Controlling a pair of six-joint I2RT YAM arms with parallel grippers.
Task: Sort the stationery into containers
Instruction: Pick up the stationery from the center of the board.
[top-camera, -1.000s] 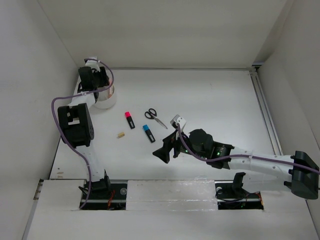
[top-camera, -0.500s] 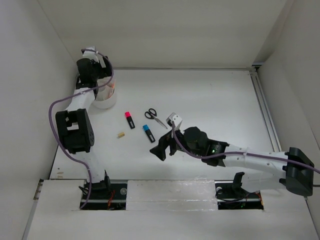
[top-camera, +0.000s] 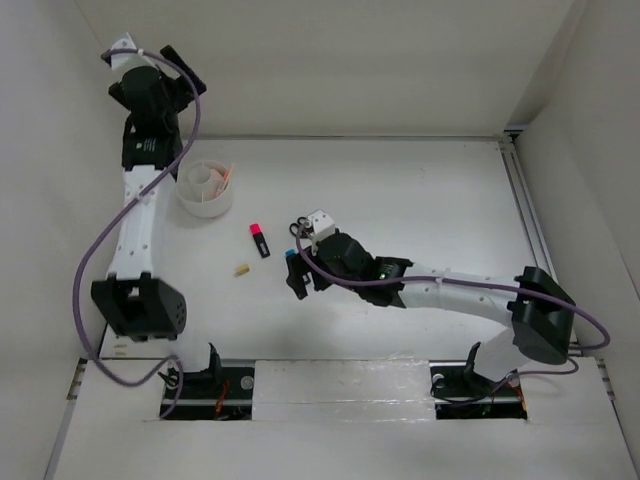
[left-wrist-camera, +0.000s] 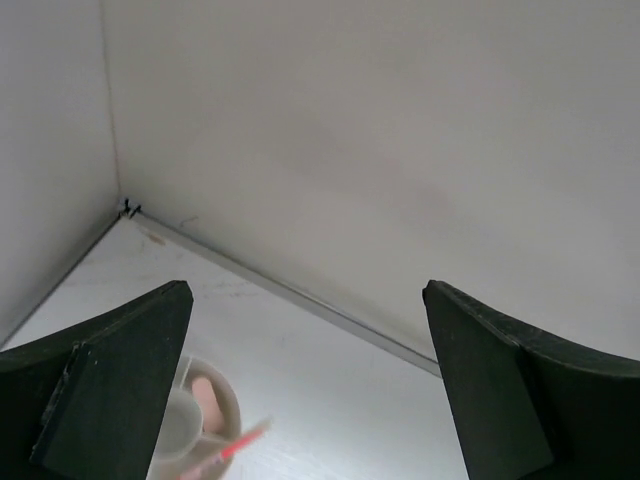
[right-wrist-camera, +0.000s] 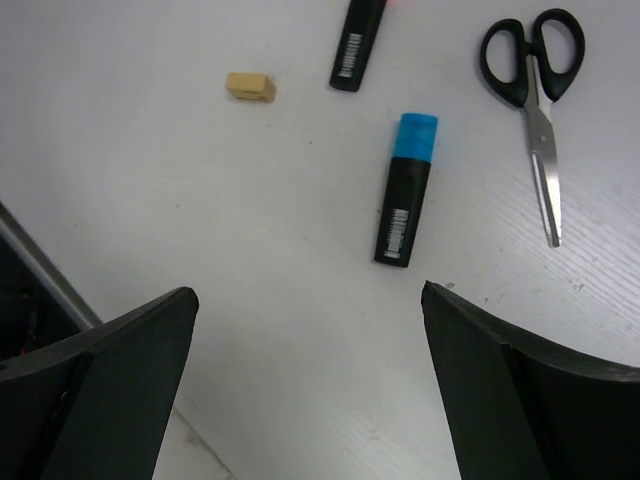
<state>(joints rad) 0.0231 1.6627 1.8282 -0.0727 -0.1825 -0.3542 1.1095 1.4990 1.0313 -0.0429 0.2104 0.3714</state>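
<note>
The white tub stands at the back left with thin pencils leaning in it. In the left wrist view the tub and a pink pencil lie below my left gripper, which is open and empty. My left gripper is raised high by the back wall. My right gripper is open and hovers just short of the blue highlighter. Beyond it lie the scissors, the pink highlighter and the beige eraser. From above, my right gripper covers most of the blue highlighter.
The pink highlighter and eraser lie left of my right gripper. The scissors are partly under the right wrist. Walls close the table at the left and back, and a rail runs along the right side.
My left gripper opened and rose from the tub to high by the back wall, leaving pencils in the tub. My right gripper moved left and farther in, over the blue highlighter.
</note>
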